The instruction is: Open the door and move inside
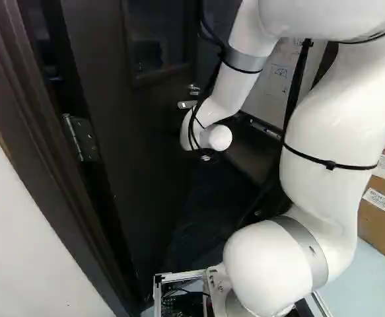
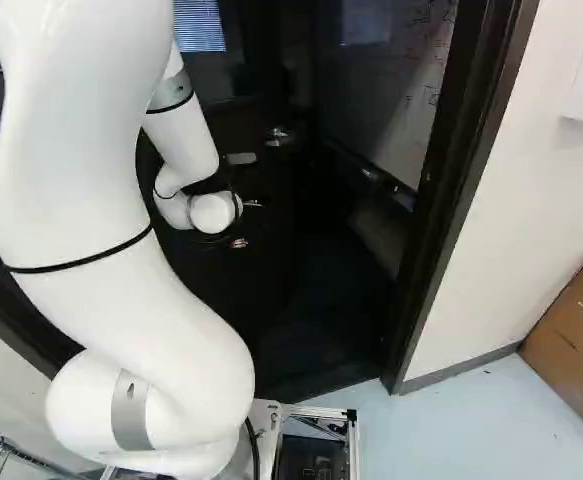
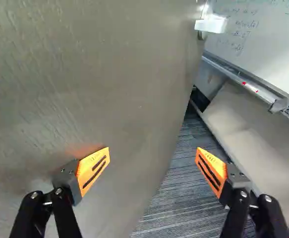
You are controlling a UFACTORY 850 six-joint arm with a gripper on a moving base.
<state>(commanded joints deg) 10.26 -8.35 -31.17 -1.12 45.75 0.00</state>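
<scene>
Pale floor [image 2: 471, 430] out front, dark carpet [image 3: 179, 198] past the doorway. One door [image 1: 139, 152], dark, partly open: hinged side at 9 o'clock in the left base view, free edge near 12 in the right base view. One hinge [image 1: 80, 139] showing, at 9 o'clock, left base view. One window [image 1: 156, 39] in the door, at 11 o'clock there. One lever handle [image 3: 211, 24] at the free edge, about 1 o'clock from the hand [image 2: 239, 225], well ahead of it. Two frame uprights: one [image 1: 20, 132] at 9 o'clock in the left base view, one [image 2: 471, 150] at 2 o'clock in the right. Inside: one whiteboard [image 3: 263, 39] with writing, 1 to 2 o'clock from the hand, one tray [image 3: 253, 88] along its lower edge. One cardboard box [image 1: 380, 198] outside, at 3 to 4 o'clock in both base views; two labels on it in the left one.

Hand: two fingers, orange pads [image 3: 93, 168], spread wide, clamped on nothing. One finger sits over the door face, the other over the strip of carpet beyond the door's edge. Looks very near the face on the door side; can't confirm contact from this angle.
</scene>
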